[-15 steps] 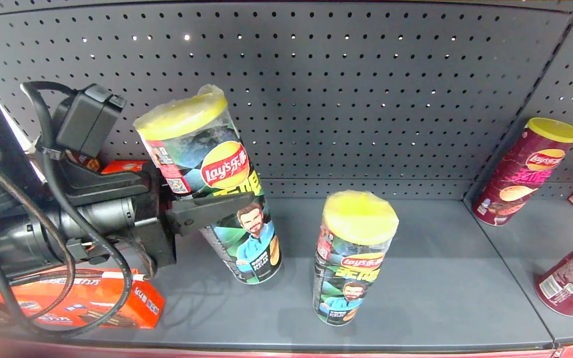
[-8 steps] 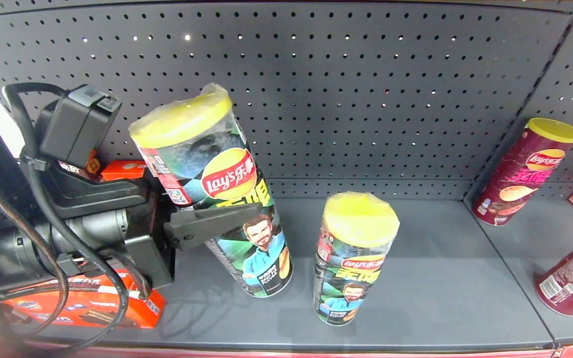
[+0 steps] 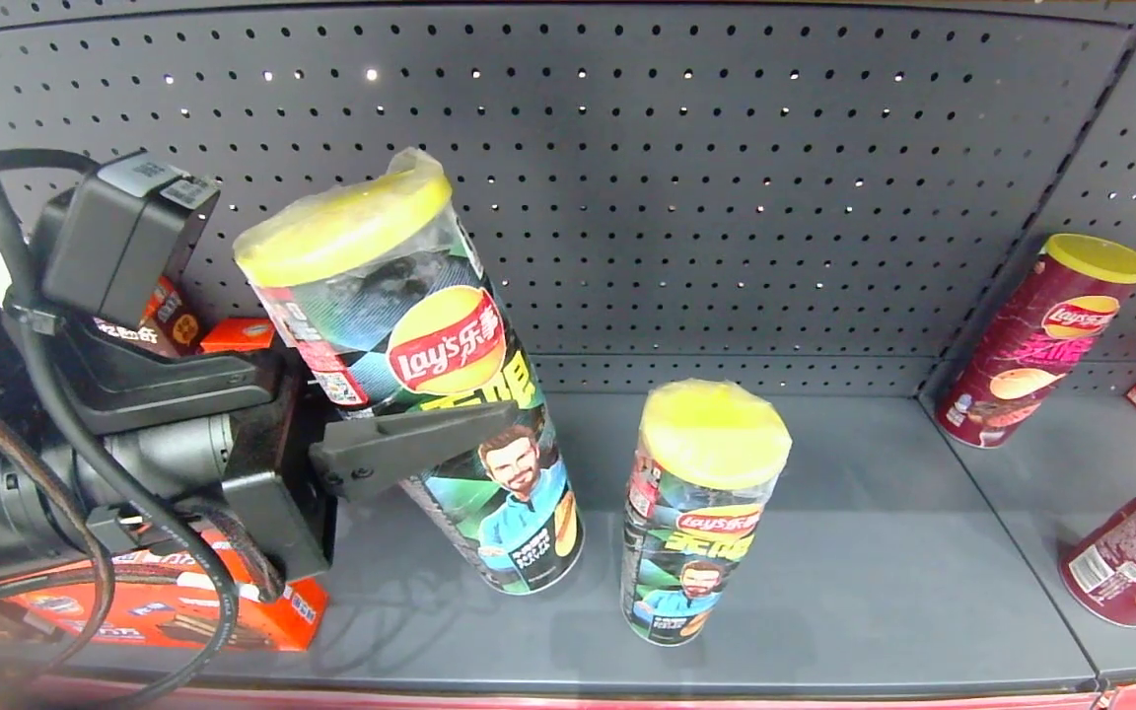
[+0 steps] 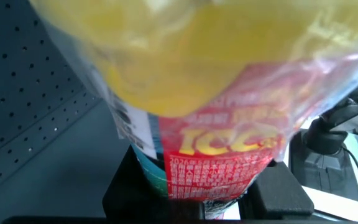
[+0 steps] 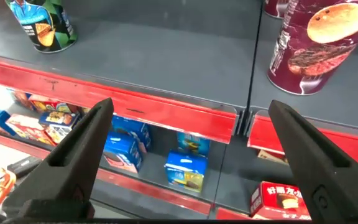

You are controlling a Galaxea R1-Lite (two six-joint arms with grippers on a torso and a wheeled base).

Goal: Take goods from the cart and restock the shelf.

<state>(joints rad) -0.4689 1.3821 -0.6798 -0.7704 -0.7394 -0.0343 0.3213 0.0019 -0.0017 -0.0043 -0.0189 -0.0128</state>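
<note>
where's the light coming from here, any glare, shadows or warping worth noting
Head view: bright dots shine through upper-left holes in the pegboard; the standing can throws a faint shadow on the shelf; straight edges bow. Left wrist view: plastic wrap on the held can shows glare.

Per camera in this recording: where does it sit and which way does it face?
Head view: high, facing forward and down at the shelf; left arm shows, jaws clamping the tilted can.
Left wrist view: pressed close to that can, lid nearest; dark jaws around it.
Right wrist view: before the shelf's red edge, facing it; open jaws show, maroon can beyond.
Shared: head and right wrist both show that maroon can.
</note>
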